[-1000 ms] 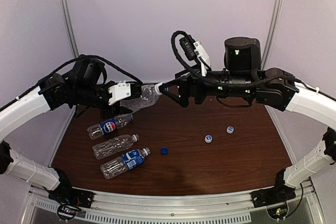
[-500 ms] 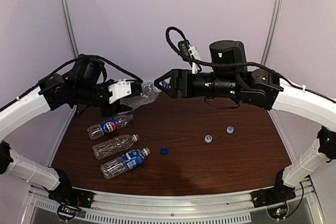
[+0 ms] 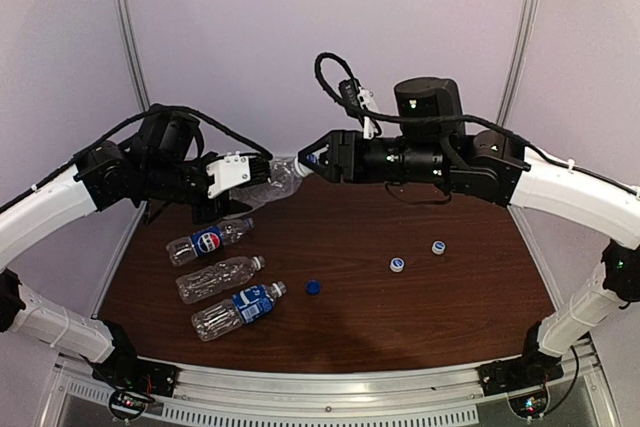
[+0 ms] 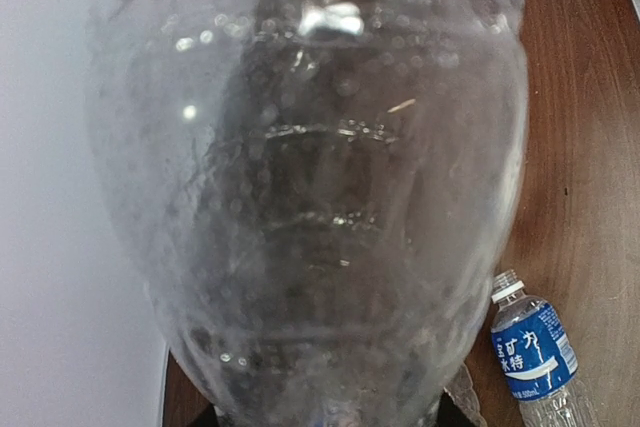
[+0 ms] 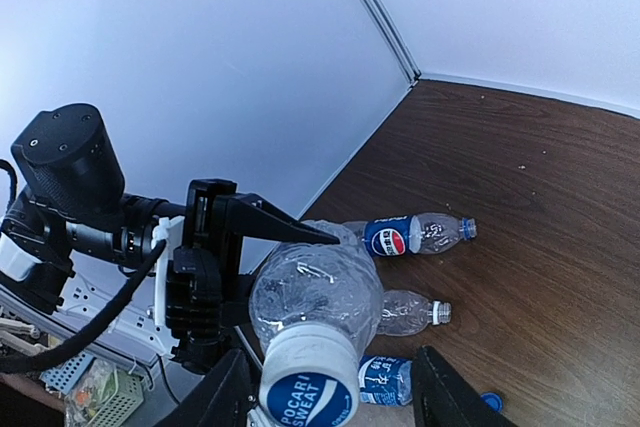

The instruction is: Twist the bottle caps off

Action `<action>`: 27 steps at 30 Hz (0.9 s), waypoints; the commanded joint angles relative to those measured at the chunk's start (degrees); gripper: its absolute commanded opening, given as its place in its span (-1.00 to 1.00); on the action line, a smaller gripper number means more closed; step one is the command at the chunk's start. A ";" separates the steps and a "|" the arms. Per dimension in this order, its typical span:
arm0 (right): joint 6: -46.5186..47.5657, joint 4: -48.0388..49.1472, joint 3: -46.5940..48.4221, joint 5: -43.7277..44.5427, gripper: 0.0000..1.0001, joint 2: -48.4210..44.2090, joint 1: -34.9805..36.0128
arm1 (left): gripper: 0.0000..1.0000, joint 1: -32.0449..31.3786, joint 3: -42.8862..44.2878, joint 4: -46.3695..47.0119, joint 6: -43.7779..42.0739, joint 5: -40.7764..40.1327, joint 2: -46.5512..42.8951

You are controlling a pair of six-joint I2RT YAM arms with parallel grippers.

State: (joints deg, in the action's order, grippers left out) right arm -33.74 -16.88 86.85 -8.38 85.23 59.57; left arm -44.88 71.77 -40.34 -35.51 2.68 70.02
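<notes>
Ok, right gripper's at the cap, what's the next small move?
Probably close the right gripper on the cap: it sits between the open fingers, not yet pinched, while the left gripper holds the bottle off the table. Then twist.

A dark brown wood-grain surface [image 3: 420, 297] fills the middle of the top view, backed by a plain pale wall [image 3: 300, 37]. A slim metal upright [image 3: 127, 37] rises at the back left and another [image 3: 528, 27] at the back right. A ribbed aluminium rail [image 3: 330, 387] runs along the near edge. The right wrist view shows things beyond the surface's edge — a white power strip [image 5: 100, 309] and, below it, a green mesh basket [image 5: 100, 387].
</notes>
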 commanded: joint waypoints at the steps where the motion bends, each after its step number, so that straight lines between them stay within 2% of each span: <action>1: -0.78 -0.30 0.47 -1.71 0.13 0.34 -0.33 | -0.28 0.27 -0.79 2.35 0.26 -0.11 -0.72; 5: -1.14 -0.39 0.42 -2.92 0.02 0.87 -0.33 | -0.28 0.24 -0.76 2.30 0.18 -0.05 -0.76; 9: -0.90 -0.33 0.76 -3.62 -0.33 1.40 -0.33 | -0.28 0.29 -0.88 2.32 0.22 -0.13 -0.88; 14: -0.70 -2.01 1.91 -5.43 -0.30 2.67 -0.33 | -0.28 0.29 -1.02 2.45 0.17 -0.16 -0.94; 16: -0.04 -2.42 1.97 -5.62 -0.47 2.72 -0.29 | -0.28 0.27 -1.02 2.31 0.24 -0.10 -1.01; 18: 2.44 -2.53 2.13 -6.34 -0.82 2.40 -0.33 | -0.28 0.24 -1.12 2.30 0.26 0.08 -0.95; 19: 4.34 -2.21 2.10 -7.18 -1.00 2.11 -0.33 | -0.28 0.26 -1.11 2.24 0.26 0.30 -0.98; 22: 15.08 -1.75 1.65 -12.28 -1.00 0.93 -0.33 | -0.28 0.25 -0.91 1.09 0.05 2.49 -0.94; 27: 37.97 -8.93 1.79 -16.06 -1.00 -0.27 0.39 | -0.28 0.25 0.30 -3.57 -0.53 10.38 -0.80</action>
State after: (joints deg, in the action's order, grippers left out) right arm -17.32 -19.57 87.64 -17.67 86.74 58.67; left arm -44.62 70.87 -42.19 -35.75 4.97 69.82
